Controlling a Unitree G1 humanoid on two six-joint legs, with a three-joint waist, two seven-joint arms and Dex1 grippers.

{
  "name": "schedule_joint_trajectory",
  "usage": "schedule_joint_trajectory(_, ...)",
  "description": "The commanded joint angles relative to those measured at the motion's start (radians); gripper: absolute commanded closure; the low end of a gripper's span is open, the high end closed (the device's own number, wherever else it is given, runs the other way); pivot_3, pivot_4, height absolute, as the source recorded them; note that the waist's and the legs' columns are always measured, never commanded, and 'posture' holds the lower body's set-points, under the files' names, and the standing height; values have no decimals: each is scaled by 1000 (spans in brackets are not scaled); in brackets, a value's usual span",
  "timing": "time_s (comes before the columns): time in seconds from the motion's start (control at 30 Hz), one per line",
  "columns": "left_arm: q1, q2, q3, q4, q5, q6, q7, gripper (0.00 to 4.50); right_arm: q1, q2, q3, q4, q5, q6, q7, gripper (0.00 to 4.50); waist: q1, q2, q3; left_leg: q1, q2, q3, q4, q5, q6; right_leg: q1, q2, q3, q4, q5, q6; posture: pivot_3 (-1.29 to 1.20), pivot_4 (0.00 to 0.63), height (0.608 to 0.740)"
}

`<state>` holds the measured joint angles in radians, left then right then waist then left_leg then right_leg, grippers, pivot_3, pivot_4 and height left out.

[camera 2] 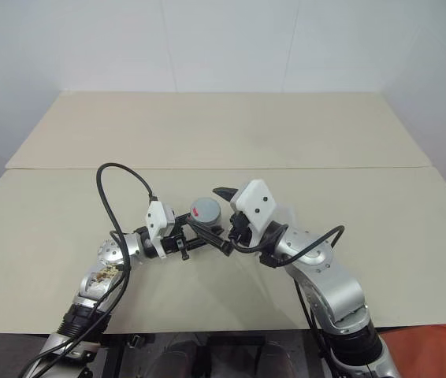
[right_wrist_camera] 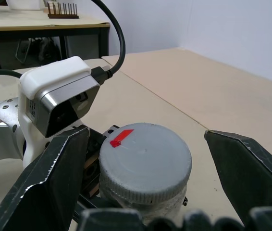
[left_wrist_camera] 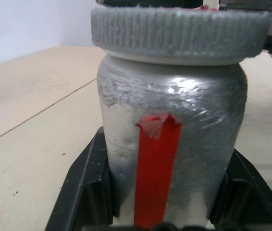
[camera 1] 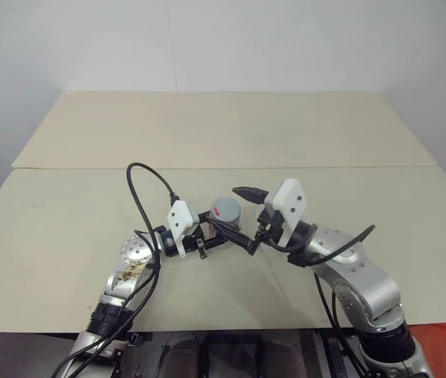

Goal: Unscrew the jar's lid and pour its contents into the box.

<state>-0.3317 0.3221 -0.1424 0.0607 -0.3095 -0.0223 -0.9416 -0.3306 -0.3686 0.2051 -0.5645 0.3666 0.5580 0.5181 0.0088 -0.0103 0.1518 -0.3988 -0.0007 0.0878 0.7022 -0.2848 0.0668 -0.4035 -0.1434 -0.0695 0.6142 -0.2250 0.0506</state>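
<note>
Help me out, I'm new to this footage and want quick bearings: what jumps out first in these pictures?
The two arms meet over the near middle of the table, around a small jar with a red tape strip. The left gripper is shut on the jar's body, holding it upright. The right gripper stands open, its fingers either side of the grey lid, not touching it.

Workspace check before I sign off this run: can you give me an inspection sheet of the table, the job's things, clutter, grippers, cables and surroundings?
Surface: beige table, a seam across it.
Job's things: jar, red tape strip on its side, held off the table; grey lid still on, red mark on top.
Clutter: nothing seen.
Grippers: left gripper shut on the jar's body; right gripper open, one finger on each side of the lid, not touching.
Cables: black cable looping above the left arm.
Surroundings: white wall.
</note>
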Motion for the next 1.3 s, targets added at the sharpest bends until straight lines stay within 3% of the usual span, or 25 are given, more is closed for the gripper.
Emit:
schedule_joint_trajectory(0.03, -4, -5, -1, -19, 6, -30, -1, 2542, -12, 2, -3, -18, 1, -4, 2, 30, 0, 0, 0, 0, 0, 0, 0, 0, 0, 0, 0, 0, 0, 0, 0, 0, 150, 740)
schedule_joint_trajectory(0.13, -6, -6, 0, -17, 7, -31, -2, 2542, -12, 4, -4, -13, 5, -4, 6, 611, 0, 0, 0, 0, 0, 0, 0, 0, 0, 0, 0, 0, 0, 0, 0, 0, 150, 740)
schedule_joint_trajectory(0.27, -7, -8, 1, -14, 10, -34, -2, 2542, -12, 5, 0, -10, -2, -4, 2, 1769, 0, 0, 0, 0, 0, 0, 0, 0, 0, 0, 0, 0, 0, 0, 0, 0, 150, 740)
schedule_joint_trajectory(0.6, -21, -11, 2, 7, 14, -44, -10, 2542, -16, 8, -4, -3, -3, -4, 2, 1769, 0, 0, 0, 0, 0, 0, 0, 0, 0, 0, 0, 0, 0, 0, 0, 0, 150, 740)
schedule_joint_trajectory(0.83, -23, -10, 1, 16, 17, -56, -17, 2542, -36, 38, -92, -23, 147, 82, 5, 1769, 0, 0, 0, 0, 0, 0, 0, 0, 0, 0, 0, 0, 0, 0, 0, 0, 150, 740)
schedule_joint_trajectory(1.1, -16, -12, 2, 12, 19, -61, -13, 2542, -29, 22, -79, -40, 119, 42, 5, 1769, -1, 0, 0, 0, 0, 0, 0, 0, 0, 0, 0, 0, 0, 0, 0, 0, 150, 740)
schedule_joint_trajectory(1.2, -14, -10, 4, 11, 19, -61, -11, 2542, -35, 17, -98, -54, 131, 48, 3, 1132, 0, 0, 0, 0, 0, 0, 0, 0, 0, 0, 0, 0, 0, 0, 0, 0, 150, 740)
schedule_joint_trajectory(1.3, -14, -8, 6, 8, 17, -57, -10, 2542, -31, -15, -88, -73, 98, 37, 8, 168, 1, 0, 0, 0, 0, 0, 0, 0, 0, 0, 0, 0, 0, 0, 0, 0, 150, 740)
